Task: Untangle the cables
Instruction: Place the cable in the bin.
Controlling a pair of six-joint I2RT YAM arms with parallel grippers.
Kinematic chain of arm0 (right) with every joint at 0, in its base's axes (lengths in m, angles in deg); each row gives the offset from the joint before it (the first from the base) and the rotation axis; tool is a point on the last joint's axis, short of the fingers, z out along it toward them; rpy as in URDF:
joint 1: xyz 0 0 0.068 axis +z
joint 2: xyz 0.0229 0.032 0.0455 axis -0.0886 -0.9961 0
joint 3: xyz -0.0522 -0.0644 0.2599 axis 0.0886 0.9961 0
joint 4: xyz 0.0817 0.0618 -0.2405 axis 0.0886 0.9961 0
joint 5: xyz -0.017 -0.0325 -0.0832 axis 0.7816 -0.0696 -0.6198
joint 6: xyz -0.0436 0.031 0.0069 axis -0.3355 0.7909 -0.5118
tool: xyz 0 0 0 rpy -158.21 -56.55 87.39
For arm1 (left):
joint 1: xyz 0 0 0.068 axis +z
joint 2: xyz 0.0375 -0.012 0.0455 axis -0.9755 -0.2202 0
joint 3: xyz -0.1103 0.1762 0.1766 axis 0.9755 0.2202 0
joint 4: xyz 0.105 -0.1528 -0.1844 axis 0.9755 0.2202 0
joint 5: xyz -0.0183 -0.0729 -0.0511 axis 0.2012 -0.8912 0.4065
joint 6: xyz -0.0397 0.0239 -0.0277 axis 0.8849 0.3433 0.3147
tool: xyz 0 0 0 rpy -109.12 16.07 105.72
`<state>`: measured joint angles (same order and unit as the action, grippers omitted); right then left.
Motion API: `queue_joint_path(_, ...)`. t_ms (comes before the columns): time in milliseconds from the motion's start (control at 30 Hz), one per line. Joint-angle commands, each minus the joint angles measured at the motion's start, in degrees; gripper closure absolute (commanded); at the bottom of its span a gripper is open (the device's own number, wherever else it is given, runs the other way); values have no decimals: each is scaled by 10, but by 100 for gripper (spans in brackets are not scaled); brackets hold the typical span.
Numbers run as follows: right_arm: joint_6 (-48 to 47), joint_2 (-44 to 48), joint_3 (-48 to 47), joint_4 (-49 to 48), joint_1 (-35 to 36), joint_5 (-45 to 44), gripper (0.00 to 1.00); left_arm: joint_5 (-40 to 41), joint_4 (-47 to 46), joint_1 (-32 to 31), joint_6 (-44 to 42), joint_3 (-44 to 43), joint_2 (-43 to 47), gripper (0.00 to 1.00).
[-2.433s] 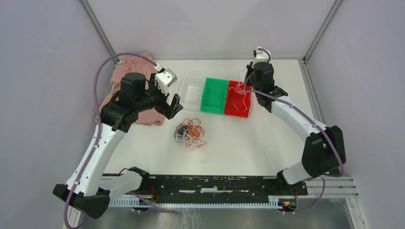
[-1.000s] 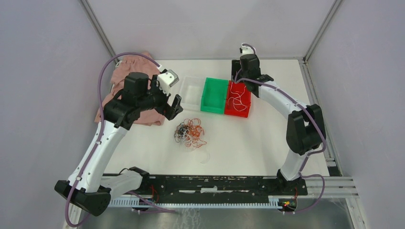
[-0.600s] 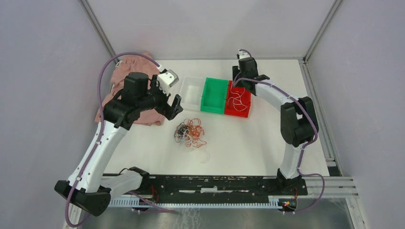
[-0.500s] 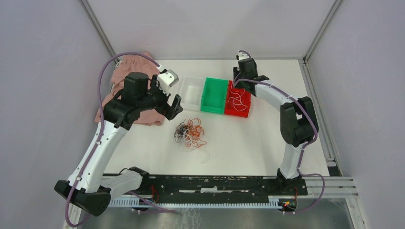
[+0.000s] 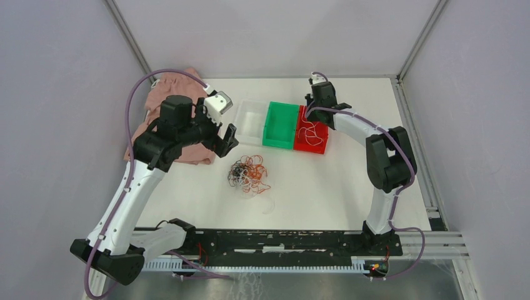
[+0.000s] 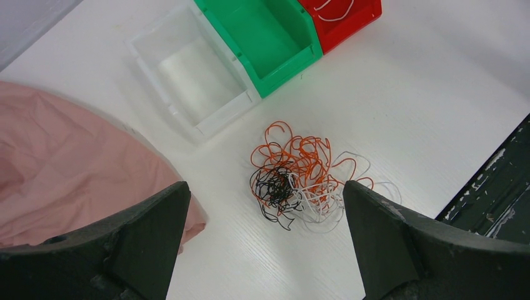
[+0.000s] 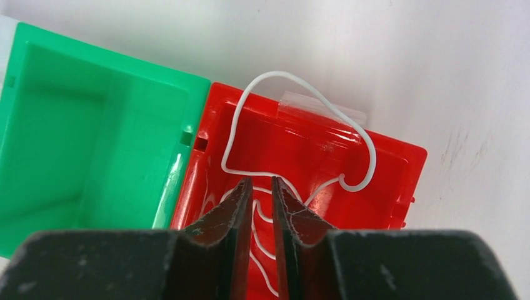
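Left pincer (image 6: pixel 265 190) hangs wide apart over the worktop (image 5: pixel 350 187), nothing between its fingers, and its cam looks down at a slant on the cables (image 6: pixel 297 181). They sit in one knot: orange-red strands on top, a black curl at the left side, white loops trailing off toward the arm bases. The knot lies mid-worktop, on the near side of the clear box (image 6: pixel 194 75) and the green box (image 7: pixel 94 125), well apart from both. The pink cloth (image 6: pixel 62 169) is bunched off to the left, its edge near the knot but not touching.

The boxes stand in a row, clear, green, red, L to R, side by side. The right pincer (image 7: pixel 260 184) is over the red box (image 7: pixel 400 181) at its far end, fingers almost together with only a thin slit left. A white cable (image 7: pixel 277 74) lies inside the red box (one big loop arcs out over the rim nearest the pincer, above bare worktop). More white strands run under the fingers. One shows thru the slit, and whether it's nipped or just lying below, can't tell. The green box has no strands in it, same for the clear one
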<state>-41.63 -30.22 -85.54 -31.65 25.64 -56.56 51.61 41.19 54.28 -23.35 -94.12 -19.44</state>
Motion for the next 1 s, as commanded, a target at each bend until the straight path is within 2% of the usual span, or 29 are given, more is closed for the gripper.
queue_joint_path(0, 7, 50, -31, -17, -3, 15, 69, -2, -23, 0, -21, -13, 13, 1)
queue_joint_path(67, 8, 65, -46, -11, -8, 15, 51, -3, -23, 0, -21, -14, 13, 1)
queue_joint_path(100, 7, 68, -54, -7, -11, 16, 45, -4, -23, 0, -22, -15, 13, 1)
queue_joint_path(167, -2, 67, -71, 4, -17, 24, 38, -6, -21, 0, -21, -16, 13, 1)
queue_joint_path(233, -16, 53, -93, 23, -23, 27, 34, -7, -21, 0, -22, -16, 14, 1)
queue_joint_path(633, -61, -48, -137, 52, -42, 97, 35, -4, -25, 0, -25, -14, 11, 1)
queue_joint_path(733, -57, -45, -124, 44, -45, 105, 37, -2, -24, 0, -26, -13, 13, 1)
queue_joint_path(833, -52, -34, -97, 21, -46, 110, 41, -2, -24, 0, -27, -12, 14, 1)
queue_joint_path(967, -39, -20, -71, -11, -47, 122, 53, -6, -24, 0, -23, -13, 14, 1)
